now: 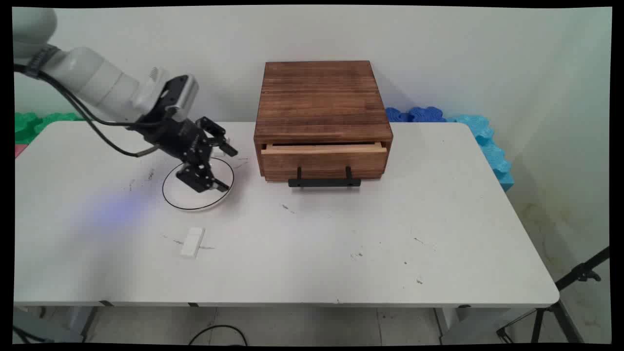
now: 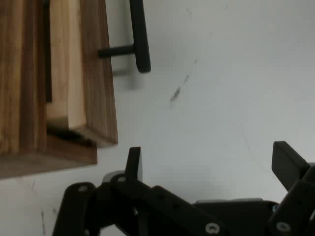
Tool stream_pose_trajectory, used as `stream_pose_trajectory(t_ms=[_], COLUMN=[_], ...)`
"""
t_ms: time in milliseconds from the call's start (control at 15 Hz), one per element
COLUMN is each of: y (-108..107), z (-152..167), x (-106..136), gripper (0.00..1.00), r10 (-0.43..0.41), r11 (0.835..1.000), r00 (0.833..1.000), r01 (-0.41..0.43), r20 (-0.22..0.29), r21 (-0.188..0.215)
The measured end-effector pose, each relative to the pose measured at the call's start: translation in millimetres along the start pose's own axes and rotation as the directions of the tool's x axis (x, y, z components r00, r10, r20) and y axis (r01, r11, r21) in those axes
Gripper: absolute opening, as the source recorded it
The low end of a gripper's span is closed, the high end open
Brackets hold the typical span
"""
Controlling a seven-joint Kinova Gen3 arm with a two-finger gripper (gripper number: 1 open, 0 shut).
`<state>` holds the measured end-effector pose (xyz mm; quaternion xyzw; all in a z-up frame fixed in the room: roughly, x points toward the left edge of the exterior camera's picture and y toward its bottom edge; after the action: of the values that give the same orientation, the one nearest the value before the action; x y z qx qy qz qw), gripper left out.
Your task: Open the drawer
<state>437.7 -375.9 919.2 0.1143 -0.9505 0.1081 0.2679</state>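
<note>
My black gripper [image 1: 228,168] hovers open over the right part of a white plate [image 1: 181,199] with a thin black rim, left of the wooden drawer box [image 1: 321,107]. Nothing sits between its fingers. The box's drawer [image 1: 324,161] stands slightly pulled out, its black bar handle [image 1: 324,182] facing the table's near side. In the hand view the open gripper [image 2: 209,160] points at bare table beside the drawer's corner [image 2: 93,113], with one end of the handle [image 2: 140,39] above. A small white block [image 1: 192,242] lies on the table in front of the plate.
Blue foam pieces [image 1: 468,131] lie behind the table's far right corner and green ones [image 1: 34,122] at the far left. A black tripod [image 1: 565,302] stands off the table's right end. Black cables hang from the arm.
</note>
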Motion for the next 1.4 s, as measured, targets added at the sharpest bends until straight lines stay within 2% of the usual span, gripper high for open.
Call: stream_pose_trajectory(t_ms=[800, 1400], y=[1.5, -5.6], z=[44.2, 73.5], x=[57.6, 80.1], gripper=[1.00, 1.00], r10=[0.027, 0.032], r11=[0.999, 0.999], r00=[0.999, 0.999], r01=[-0.026, -0.031], r20=[-0.027, -0.029], r21=[0.019, 0.028])
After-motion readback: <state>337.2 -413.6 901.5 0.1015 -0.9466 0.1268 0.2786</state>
